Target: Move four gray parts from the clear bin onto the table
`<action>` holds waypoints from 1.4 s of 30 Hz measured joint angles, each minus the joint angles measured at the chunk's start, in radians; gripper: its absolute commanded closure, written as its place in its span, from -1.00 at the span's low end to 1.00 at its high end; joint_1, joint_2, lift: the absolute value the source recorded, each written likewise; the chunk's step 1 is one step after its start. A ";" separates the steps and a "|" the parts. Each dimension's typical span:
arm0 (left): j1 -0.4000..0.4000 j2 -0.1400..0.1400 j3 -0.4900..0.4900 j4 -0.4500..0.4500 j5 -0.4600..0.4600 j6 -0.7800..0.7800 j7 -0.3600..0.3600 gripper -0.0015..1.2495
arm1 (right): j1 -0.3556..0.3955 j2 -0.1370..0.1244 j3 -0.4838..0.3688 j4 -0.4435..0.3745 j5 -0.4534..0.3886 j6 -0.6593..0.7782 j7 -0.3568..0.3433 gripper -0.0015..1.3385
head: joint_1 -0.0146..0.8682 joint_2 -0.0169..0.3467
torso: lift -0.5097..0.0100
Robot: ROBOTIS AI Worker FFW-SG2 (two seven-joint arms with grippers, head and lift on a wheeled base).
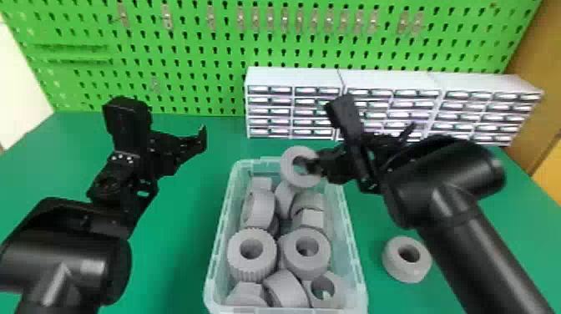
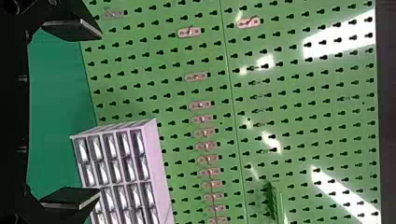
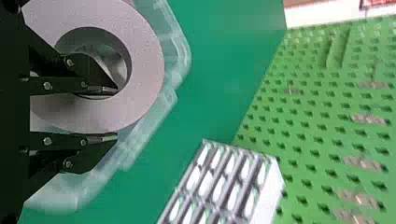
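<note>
Near the middle of the table, the clear bin is sitting below the right gripper, with many thick gray parts lying jumbled inside it, some on their edges and some showing their round holes. A ribbed gray part is resting among them, hole upward. One gray ring is hanging at the right gripper's fingertips, over the far end of the bin, and another, a loose gray ring, is lying on the table just beside the bin on the right, under the right arm.

The table's green top is spreading out under everything, and a bright green pegboard is standing along its back, carrying a row of small metal holders. White drawer cabinets are lining up side by side before the board. A brown panel is rising at the right.

The right gripper is pinching the hanging ring by its wall: one finger is poking into the hole and the other is pressing from outside. The left gripper is waiting over the table to the left of the bin, its fingers standing wide apart and holding nothing.
</note>
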 measured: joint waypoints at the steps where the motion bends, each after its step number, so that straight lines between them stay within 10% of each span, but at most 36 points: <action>1: 0.000 0.000 0.001 0.000 0.001 0.000 0.000 -0.83 | 0.004 -0.001 -0.013 -0.016 0.011 0.011 0.000 0.68 | 0.57 -0.72 | 0.77; 23: 0.002 0.000 0.014 -0.001 0.005 0.003 -0.023 -0.83 | 0.192 0.002 -0.427 -0.238 0.243 0.267 0.000 0.68 | 0.57 -0.72 | 0.77; 42: -0.005 0.000 -0.007 0.000 0.007 0.005 -0.023 -0.83 | 0.330 0.047 -0.630 -0.164 0.398 0.314 -0.001 0.68 | 0.57 -0.72 | 0.77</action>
